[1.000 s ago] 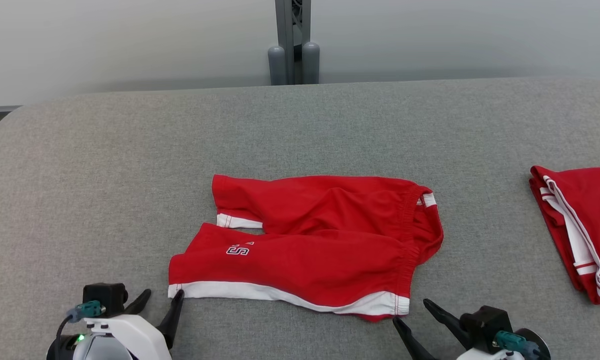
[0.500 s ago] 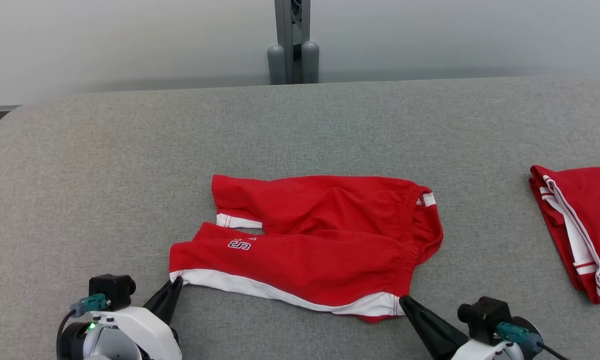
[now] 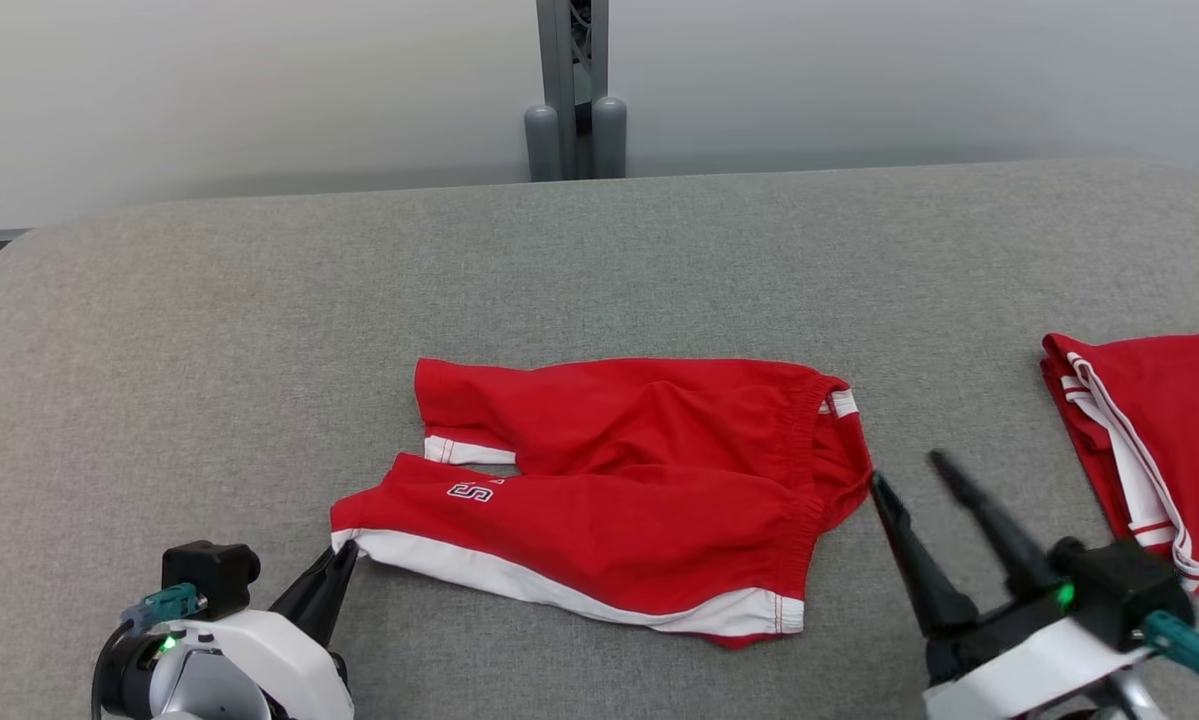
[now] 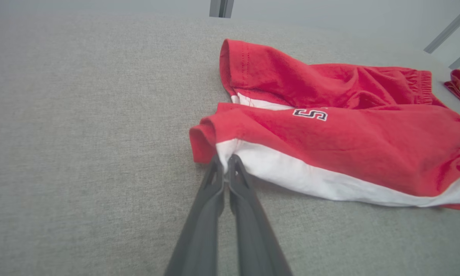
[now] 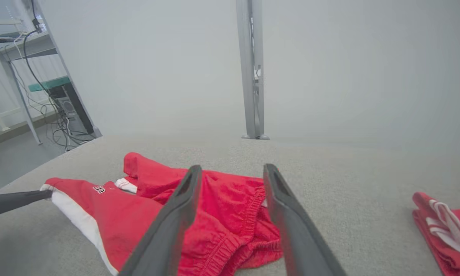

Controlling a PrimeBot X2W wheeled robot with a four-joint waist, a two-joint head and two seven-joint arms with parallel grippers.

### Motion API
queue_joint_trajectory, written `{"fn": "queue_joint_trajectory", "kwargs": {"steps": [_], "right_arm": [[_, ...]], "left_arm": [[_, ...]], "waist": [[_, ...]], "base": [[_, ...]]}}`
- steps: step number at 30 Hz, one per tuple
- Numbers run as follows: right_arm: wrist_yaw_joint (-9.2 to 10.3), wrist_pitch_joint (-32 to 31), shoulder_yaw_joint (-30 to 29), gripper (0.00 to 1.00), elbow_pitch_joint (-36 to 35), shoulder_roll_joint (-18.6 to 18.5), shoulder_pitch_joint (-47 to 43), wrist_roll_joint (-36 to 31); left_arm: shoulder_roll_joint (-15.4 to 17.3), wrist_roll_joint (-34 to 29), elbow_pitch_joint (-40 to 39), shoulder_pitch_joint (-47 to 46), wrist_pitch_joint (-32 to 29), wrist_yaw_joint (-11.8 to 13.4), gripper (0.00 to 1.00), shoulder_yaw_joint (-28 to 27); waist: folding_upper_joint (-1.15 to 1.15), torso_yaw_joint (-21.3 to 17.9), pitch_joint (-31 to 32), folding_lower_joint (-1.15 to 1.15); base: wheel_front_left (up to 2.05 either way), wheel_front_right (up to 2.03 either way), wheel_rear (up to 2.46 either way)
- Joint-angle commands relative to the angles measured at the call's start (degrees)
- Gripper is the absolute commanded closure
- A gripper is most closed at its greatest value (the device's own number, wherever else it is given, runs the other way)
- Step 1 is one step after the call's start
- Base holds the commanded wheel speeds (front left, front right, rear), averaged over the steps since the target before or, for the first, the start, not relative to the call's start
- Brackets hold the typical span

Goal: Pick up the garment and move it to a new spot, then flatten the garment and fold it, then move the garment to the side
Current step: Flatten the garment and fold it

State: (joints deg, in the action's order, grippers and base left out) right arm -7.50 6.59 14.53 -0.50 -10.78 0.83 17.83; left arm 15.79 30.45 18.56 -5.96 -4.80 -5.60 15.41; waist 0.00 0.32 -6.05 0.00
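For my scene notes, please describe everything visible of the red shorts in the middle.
The red cloth shorts with a white side stripe lie nearly flat, slightly wrinkled, on the grey fabric surface. Their gathered waistband points to the robot's right, both legs to its left; the near leg carries small white lettering. The left gripper is shut on the near leg's white hem corner.

Bright, even, diffuse light. Faint narrow shadow along near edge of red cloth shorts with white hem band [image 3: 609, 490] on grey fabric tabletop [image 3: 209, 350]. Head view: right gripper [image 3: 907, 468] slightly motion-blurred. Right wrist view: hazy, washed-out backdrop, edge verticals lean. Left wrist view: left gripper [image 4: 224, 163] fingers [image 4: 205, 226] soft-focus near lens.
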Motion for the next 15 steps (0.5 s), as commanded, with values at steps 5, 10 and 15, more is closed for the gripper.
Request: {"fn": "queue_joint_trajectory", "kwargs": {"steps": [5,10,15], "right_arm": [[0.02,3.1,-6.5,0.0,-4.3,1.7,-0.5,-3.0],[0.02,3.0,-10.6,0.0,-7.2,2.8,-1.9,-5.2],[0.02,0.8,-13.4,0.0,-8.5,4.1,-5.3,-6.3]], "left_arm": [[0.7,0.8,-0.9,1.2,-0.4,0.9,1.0,-0.4],[0.7,1.2,-0.9,2.1,-0.7,1.3,1.0,-0.4],[0.6,1.8,-0.6,3.1,-0.8,1.6,1.0,-0.3]], "waist": [[0.0,-0.8,0.5,0.0],[0.0,-1.2,1.2,0.0],[0.0,-1.3,2.0,0.0]], "base": [[0.0,0.0,0.0],[0.0,0.0,0.0],[0.0,0.0,0.0]]}}
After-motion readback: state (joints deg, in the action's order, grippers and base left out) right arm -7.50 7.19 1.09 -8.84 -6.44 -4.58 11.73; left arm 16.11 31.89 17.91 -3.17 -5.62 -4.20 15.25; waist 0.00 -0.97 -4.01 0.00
